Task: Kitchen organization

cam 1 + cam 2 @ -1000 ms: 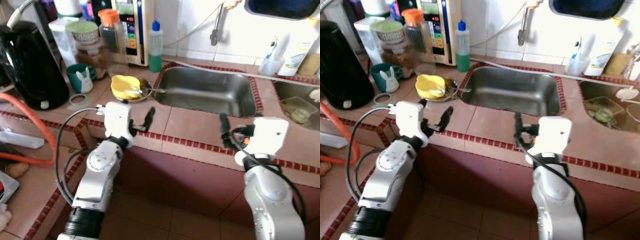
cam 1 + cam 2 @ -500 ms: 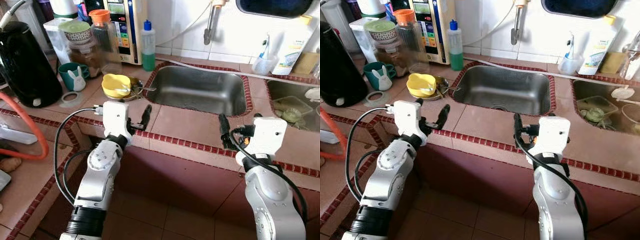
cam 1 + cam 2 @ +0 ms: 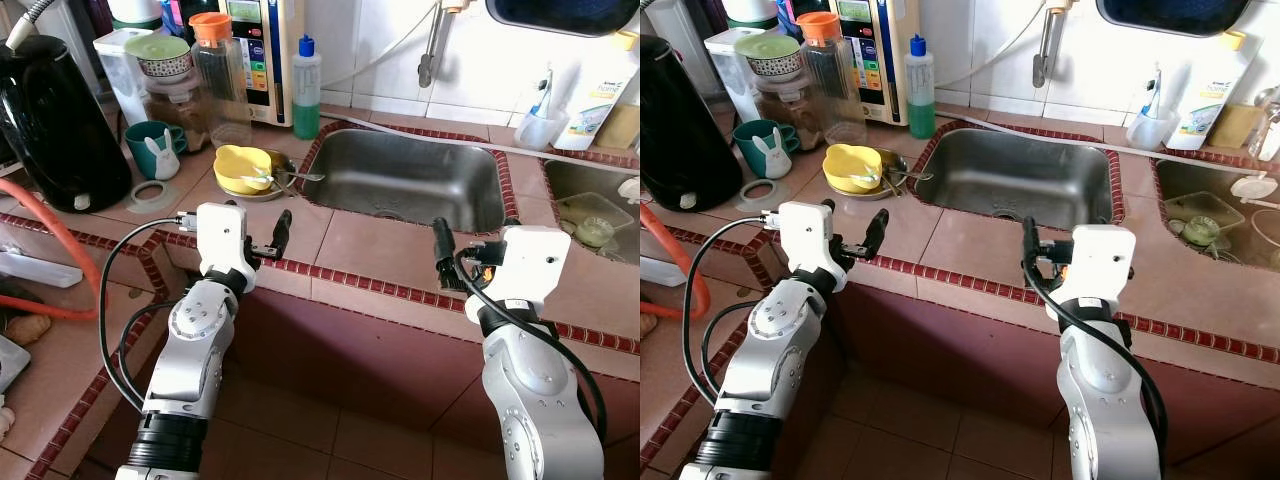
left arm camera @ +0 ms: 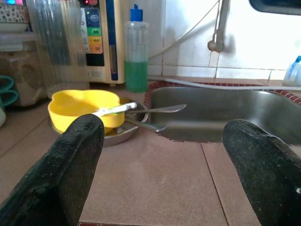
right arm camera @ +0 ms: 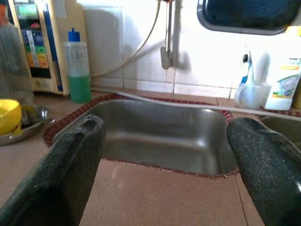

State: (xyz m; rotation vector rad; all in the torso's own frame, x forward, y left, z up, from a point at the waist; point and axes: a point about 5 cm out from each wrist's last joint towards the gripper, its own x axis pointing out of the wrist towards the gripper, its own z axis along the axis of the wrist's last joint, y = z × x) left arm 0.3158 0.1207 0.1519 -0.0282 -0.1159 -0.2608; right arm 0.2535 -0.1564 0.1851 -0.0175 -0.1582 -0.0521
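Observation:
A yellow bowl [image 3: 243, 167] sits on a small metal plate [image 4: 124, 135] with spoons, on the tiled counter just left of the steel sink [image 3: 411, 181]. My left gripper [image 3: 274, 236] hovers over the counter's front edge, a short way in front of the bowl. It is open and holds nothing, as the left wrist view shows [image 4: 162, 181]. My right gripper [image 3: 444, 258] hangs over the counter edge in front of the sink. It is also open and empty, facing the basin [image 5: 160, 136].
A black kettle [image 3: 52, 120], a teal mug [image 3: 150, 150], jars and a water purifier [image 3: 258, 50] crowd the back left. A green soap bottle [image 3: 307, 90] stands by the sink. A second basin [image 3: 592, 200] lies at the right. An orange hose [image 3: 70, 262] curves at the left.
The camera has shifted a little, so the whole scene sits differently in the picture. Both grippers stay open over the counter edge, in much the same places.

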